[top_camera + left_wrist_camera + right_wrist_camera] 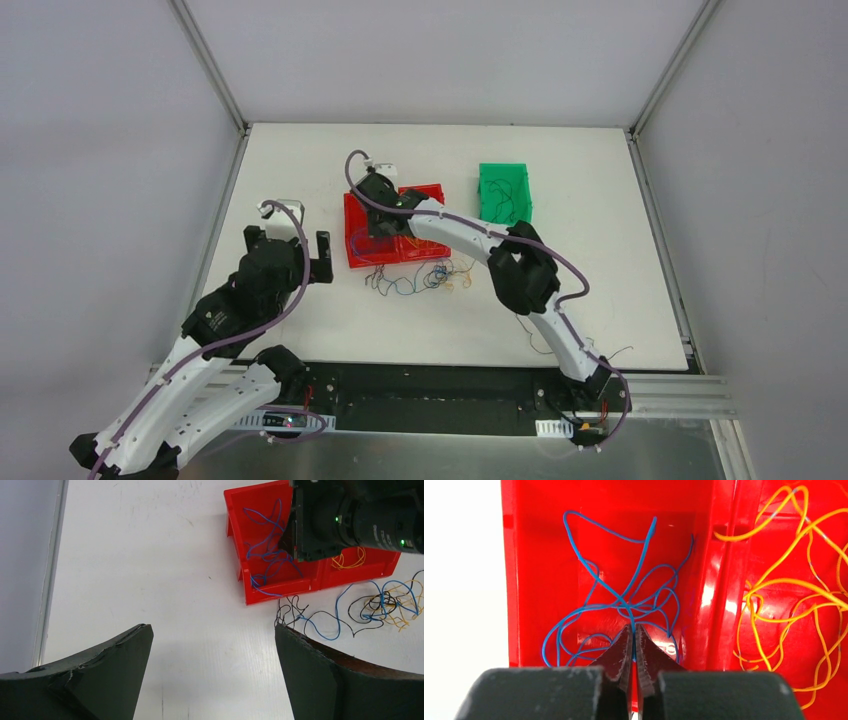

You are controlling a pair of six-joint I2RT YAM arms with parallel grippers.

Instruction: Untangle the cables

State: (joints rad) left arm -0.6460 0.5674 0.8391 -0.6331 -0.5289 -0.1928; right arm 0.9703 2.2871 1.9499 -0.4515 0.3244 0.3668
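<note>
Pinching a blue cable (626, 604), the right claw (633, 630) has its fingertips pressed together low inside the left red bin (534, 555). The strand runs down into the slit between the tips. Around it lie more blue cables, looped loosely over that bin's floor. The right red bin (724, 605) stands touching the first, and curly orange-yellow cables (769, 583) lie in it.

The left claw (212, 627) is spread wide and holds nothing. It hangs above bare white worktop (420, 330), off to the left of the red bins and well apart from them.

Just in front of the red bins, on the side nearer the arm bases, a loose tangle (380, 605) of black, blue and orange-yellow cables rests on the worktop. A black strand at its left end curls close to the front corner of the left red bin.

Farther right, apart from the red bins, a green bin (503, 168) holds a few dark thin cables, their colour too fine to tell from above.
</note>
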